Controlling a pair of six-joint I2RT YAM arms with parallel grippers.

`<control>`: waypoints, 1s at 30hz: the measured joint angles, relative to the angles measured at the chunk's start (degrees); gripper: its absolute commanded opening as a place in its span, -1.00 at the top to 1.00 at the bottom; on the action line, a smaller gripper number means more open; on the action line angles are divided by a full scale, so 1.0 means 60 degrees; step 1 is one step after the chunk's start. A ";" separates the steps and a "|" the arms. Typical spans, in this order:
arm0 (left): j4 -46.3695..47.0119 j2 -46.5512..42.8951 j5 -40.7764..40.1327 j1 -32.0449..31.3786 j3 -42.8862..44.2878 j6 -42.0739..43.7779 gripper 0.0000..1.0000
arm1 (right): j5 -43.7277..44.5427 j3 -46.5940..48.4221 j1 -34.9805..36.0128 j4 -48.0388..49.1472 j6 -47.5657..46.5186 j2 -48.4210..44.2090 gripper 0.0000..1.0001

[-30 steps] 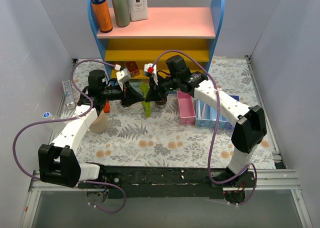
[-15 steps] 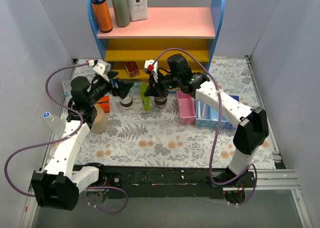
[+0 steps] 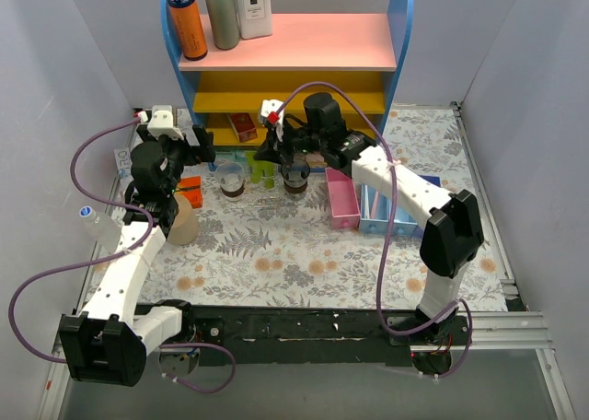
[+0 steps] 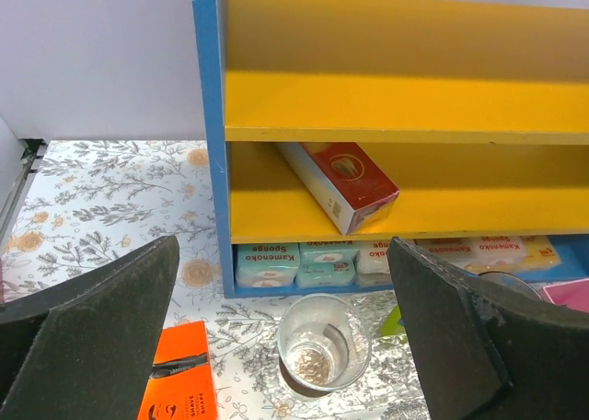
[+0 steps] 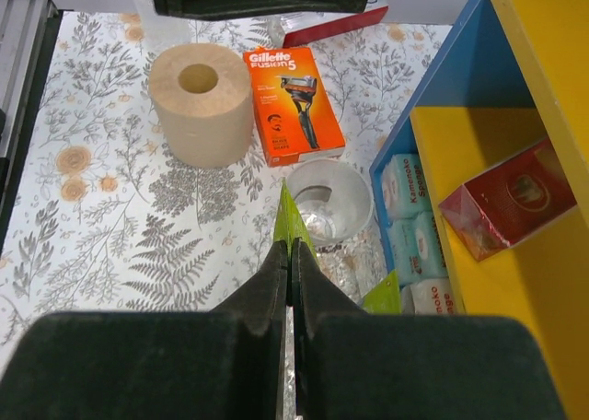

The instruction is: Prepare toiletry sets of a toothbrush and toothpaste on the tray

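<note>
Right fingers (image 5: 276,286) clamp a toothpaste tube (image 5: 287,222) pointing straight ahead, its tip just beside the cup (image 5: 328,202); left fingers (image 3: 201,144) stand apart, empty, farther left.

orange box (image 5: 293,105): Gillette Fusion5 | sponge packs (image 4: 267,254): Kamenoko Sponge

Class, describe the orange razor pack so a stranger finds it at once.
Start at the blue-sided shelf unit at the back. By its left foot, on the floral cover, an orange pack lies flat beside a paper roll. Unlike the shelf's red carton, it shows a razor and reads Gillette Fusion5.
</note>
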 measured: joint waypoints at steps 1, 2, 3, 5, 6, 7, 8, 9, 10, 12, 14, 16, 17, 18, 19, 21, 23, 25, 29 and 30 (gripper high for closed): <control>0.0000 0.0007 -0.0062 0.0000 0.0000 0.0004 -0.96 | -0.0029 0.0138 0.0000 0.0051 -0.0025 0.0171 0.97; 0.0000 0.0015 -0.0120 0.0000 0.0000 0.0011 -0.96 | -0.0047 0.0306 0.0000 0.0087 -0.0055 0.0361 0.97; -0.0004 0.0022 -0.0178 0.0000 0.0000 0.0018 -0.96 | -0.0047 0.0477 0.0000 0.0109 -0.0080 0.0561 0.97; -0.0004 0.0025 -0.0280 0.0000 0.0000 0.0047 -0.96 | -0.0051 0.0761 0.0000 0.0117 -0.0142 0.0911 0.97; -0.0004 0.0025 -0.0324 0.0000 0.0000 0.0073 -0.96 | -0.0062 0.0889 0.0000 0.0109 -0.0164 0.1067 0.97; -0.0004 0.0025 -0.0375 0.0000 0.0000 0.0098 -0.96 | -0.0055 0.1031 0.0000 0.0109 -0.0182 0.1224 0.97; -0.0004 0.0025 -0.0415 0.0000 0.0000 0.0117 -0.96 | -0.0040 0.1144 0.0000 0.0106 -0.0219 0.1362 0.97; -0.0007 0.0025 -0.0452 0.0000 0.0000 0.0149 -0.96 | -0.0029 0.1224 0.0000 0.0084 -0.0266 0.1464 0.97; -0.0007 0.0025 -0.0477 0.0000 0.0000 0.0182 -0.96 | -0.0007 0.1297 0.0000 0.0047 -0.0324 0.1545 0.97; -0.0011 0.0025 -0.0521 0.0000 0.0000 0.0219 -0.96 | 0.0040 0.1413 0.0000 0.0007 -0.0430 0.1661 0.97; -0.0015 0.0033 -0.0546 0.0000 0.0000 0.0262 -0.96 | 0.0138 0.1537 0.0000 -0.0015 -0.0554 0.1759 0.97; -0.0015 0.0051 -0.0565 0.0000 0.0000 0.0288 -0.96 | 0.0211 0.1690 0.0000 -0.0076 -0.0670 0.1843 0.97; -0.0022 0.0073 -0.0565 -0.0004 0.0000 0.0295 -0.96 | 0.0244 0.1767 0.0000 -0.0113 -0.0710 0.1894 0.97; -0.0033 0.0084 -0.0565 -0.0004 0.0000 0.0299 -0.97 | 0.0273 0.1832 0.0000 -0.0142 -0.0761 0.1934 0.97; -0.0047 0.0106 -0.0565 -0.0004 0.0000 0.0306 -0.96 | 0.0306 0.1883 0.0000 -0.0153 -0.0820 0.1967 0.97; -0.0076 0.0146 -0.0561 -0.0004 0.0000 0.0328 -0.96 | 0.0397 0.1949 0.0000 -0.0168 -0.0907 0.2029 0.97; -0.0080 0.0171 -0.0561 -0.0011 0.0000 0.0335 -0.96 | 0.0441 0.1971 0.0000 -0.0219 -0.0954 0.2062 0.97; -0.0084 0.0197 -0.0561 -0.0018 0.0000 0.0339 -0.96 | 0.0455 0.2080 0.0000 -0.0317 -0.0994 0.2138 0.97; -0.0091 0.0208 -0.0561 -0.0018 0.0000 0.0357 -0.96 | 0.0470 0.2178 0.0000 -0.0477 -0.1096 0.2208 0.97; -0.0091 0.0208 -0.0557 -0.0018 0.0000 0.0357 -0.96 | 0.0470 0.2189 0.0000 -0.0499 -0.1111 0.2215 0.97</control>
